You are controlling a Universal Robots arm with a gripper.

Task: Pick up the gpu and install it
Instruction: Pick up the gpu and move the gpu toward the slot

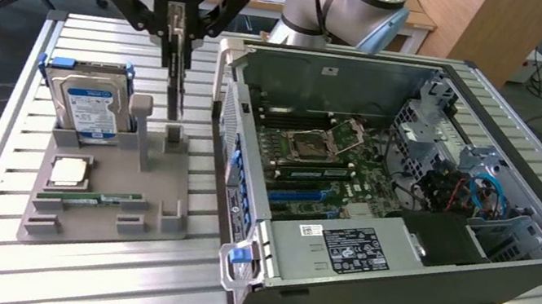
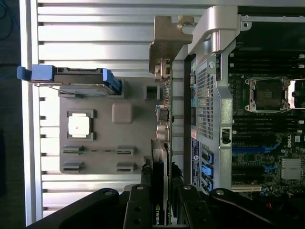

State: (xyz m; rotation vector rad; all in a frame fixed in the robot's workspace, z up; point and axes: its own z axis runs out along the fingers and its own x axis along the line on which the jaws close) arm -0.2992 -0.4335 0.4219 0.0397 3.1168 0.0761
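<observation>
The gpu (image 1: 177, 83) hangs upright and edge-on above the grey holder (image 1: 166, 184), its lower end just over the holder's posts. My gripper (image 1: 179, 42) is shut on its top edge. In the wrist view the gpu (image 2: 162, 152) runs away from my fingers (image 2: 143, 195) as a thin board, with its silver end bracket (image 2: 167, 43) at the far end. It is beside the outer wall of the open computer case (image 1: 391, 222), not inside it. The motherboard (image 1: 323, 169) with its blue slots (image 1: 297, 195) lies exposed in the case.
The grey holder also carries an upright hard drive (image 1: 92, 101) with a blue-white label, a CPU (image 1: 69, 172) and a green RAM stick (image 1: 87, 198). Everything stands on a slatted aluminium table (image 1: 63, 274). Desks and cables lie beyond it.
</observation>
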